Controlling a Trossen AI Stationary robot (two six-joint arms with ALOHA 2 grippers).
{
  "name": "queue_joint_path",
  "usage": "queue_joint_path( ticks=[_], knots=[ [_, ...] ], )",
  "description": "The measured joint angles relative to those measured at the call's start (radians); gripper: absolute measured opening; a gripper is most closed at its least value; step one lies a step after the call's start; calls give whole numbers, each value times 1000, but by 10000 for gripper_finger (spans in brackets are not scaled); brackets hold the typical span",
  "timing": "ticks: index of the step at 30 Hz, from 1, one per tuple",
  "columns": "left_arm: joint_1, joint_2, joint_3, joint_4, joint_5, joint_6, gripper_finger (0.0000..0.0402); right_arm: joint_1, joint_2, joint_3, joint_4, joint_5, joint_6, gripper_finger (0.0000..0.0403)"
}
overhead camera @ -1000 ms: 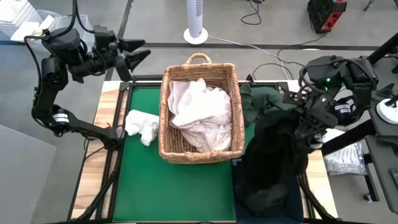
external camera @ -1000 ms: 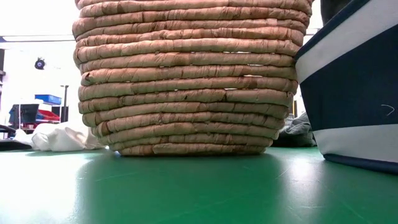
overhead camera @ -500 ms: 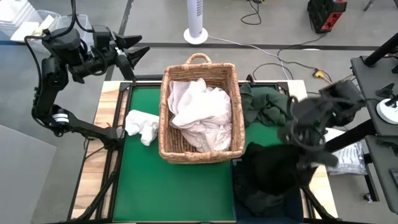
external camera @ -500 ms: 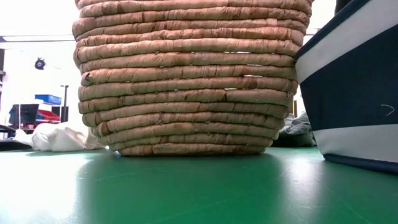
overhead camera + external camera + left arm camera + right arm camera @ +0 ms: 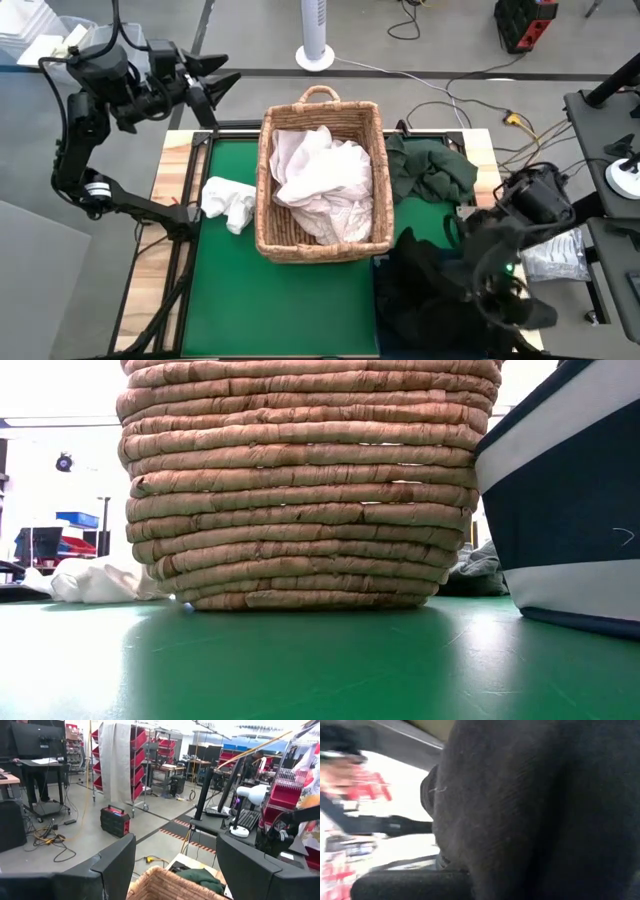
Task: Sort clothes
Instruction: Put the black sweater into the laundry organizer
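Note:
A black garment (image 5: pixel 425 290) hangs over the dark blue bin (image 5: pixel 570 490) at the table's near right corner. My right gripper (image 5: pixel 480 290) is shut on that garment, well above the table, and in the right wrist view black cloth (image 5: pixel 545 810) fills most of the picture. White clothes (image 5: pixel 322 180) fill the wicker basket (image 5: pixel 266 190) (image 5: pixel 300 480). Another white garment (image 5: pixel 228 203) (image 5: pixel 95 580) lies on the mat to the basket's left. A dark green garment (image 5: pixel 430 170) lies to its right. My left gripper (image 5: pixel 215 85) (image 5: pixel 175 865) is open, raised beyond the table's far left corner.
The basket stands in the middle of the green mat (image 5: pixel 290 310), with bare mat in front of it and at its near left. The bin presses close against the basket's right near corner. A plastic-wrapped packet (image 5: pixel 555 255) lies off the table's right edge.
My right arm has swung down and toward the table's near edge. The black garment, which hung tall below it over the bin, has moved with it toward the near edge, still held up.

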Motion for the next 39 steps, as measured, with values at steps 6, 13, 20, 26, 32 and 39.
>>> queue_joint_path(
  ticks=[6, 13, 20, 26, 32, 39],
  knots=[
    [0, 0, 26, 11, 1, 6, 252, 65, -11, 7, 86, 173, 73, 18],
    [0, 0, 51, 24, 1, 61, 252, 63, -47, -67, -64, 451, 77, 18],
    [0, 2, 52, 25, 0, 82, 252, 53, -67, -218, -108, 579, 61, 18],
    [0, 9, 51, 24, 0, 106, 252, 60, -94, -409, -112, 521, 49, 18],
    [0, 23, 51, 22, 0, 108, 252, 59, -97, -558, -111, 499, -19, 18],
    [0, 38, 51, 21, 0, 108, 252, 59, -91, -708, -98, 497, -65, 18]
  ],
)
